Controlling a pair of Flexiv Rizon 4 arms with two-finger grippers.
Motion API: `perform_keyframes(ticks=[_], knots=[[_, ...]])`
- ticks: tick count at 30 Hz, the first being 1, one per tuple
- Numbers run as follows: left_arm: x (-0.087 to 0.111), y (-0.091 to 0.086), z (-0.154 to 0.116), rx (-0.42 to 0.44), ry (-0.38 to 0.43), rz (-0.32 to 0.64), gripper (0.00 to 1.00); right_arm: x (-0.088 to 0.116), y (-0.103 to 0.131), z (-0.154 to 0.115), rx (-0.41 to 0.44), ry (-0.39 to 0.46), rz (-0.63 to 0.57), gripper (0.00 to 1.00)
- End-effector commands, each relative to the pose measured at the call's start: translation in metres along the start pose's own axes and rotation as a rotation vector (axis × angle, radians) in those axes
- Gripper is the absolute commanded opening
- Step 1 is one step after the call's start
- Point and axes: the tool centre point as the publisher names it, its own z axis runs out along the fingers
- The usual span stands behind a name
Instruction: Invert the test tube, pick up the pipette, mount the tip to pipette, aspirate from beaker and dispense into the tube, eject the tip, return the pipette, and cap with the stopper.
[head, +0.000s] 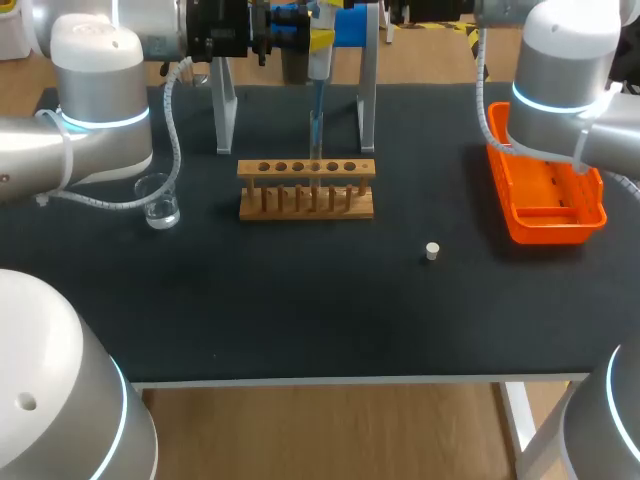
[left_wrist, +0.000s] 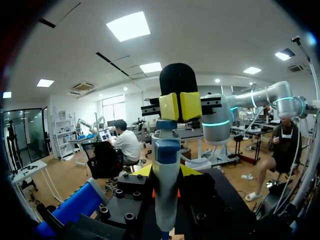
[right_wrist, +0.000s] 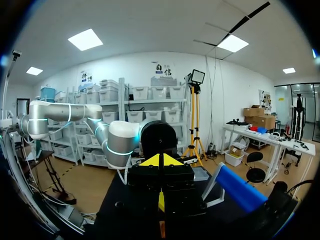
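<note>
Table (head: 300, 320): black top.
Orange tray (head: 545, 225): at the right, beneath the right arm.
Rack (head: 306, 188): wooden, mid-table.
Left gripper (left_wrist: 180, 106): yellow tips clamped on the pipette (left_wrist: 166, 190) — upright above the rack's far side.
Right gripper (right_wrist: 161, 200): closed.
Beaker (head: 158, 200): left of the rack.
Stopper (head: 432, 251): alone, right of the rack.

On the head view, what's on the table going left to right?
Beaker → wooden rack → white stopper → orange tray.
</note>
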Motion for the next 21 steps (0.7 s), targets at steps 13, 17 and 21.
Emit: perform_keyframes(ticks=[13, 17, 21], knots=[[-0.0018, -0.0042, -0.0005, 0.003, 0.004, 0.001, 0.00, -0.0015, -0.0086, -0.0005, 0.010, 0.002, 0.006, 0.00], [-0.0018, -0.0042, -0.0005, 0.003, 0.004, 0.001, 0.00, -0.0024, -0.0134, 0.0003, 0.016, 0.001, 0.013, 0.00], [-0.0018, -0.0042, -0.0005, 0.003, 0.004, 0.001, 0.00, -0.0025, -0.0156, 0.0004, 0.019, 0.000, 0.018, 0.00]])
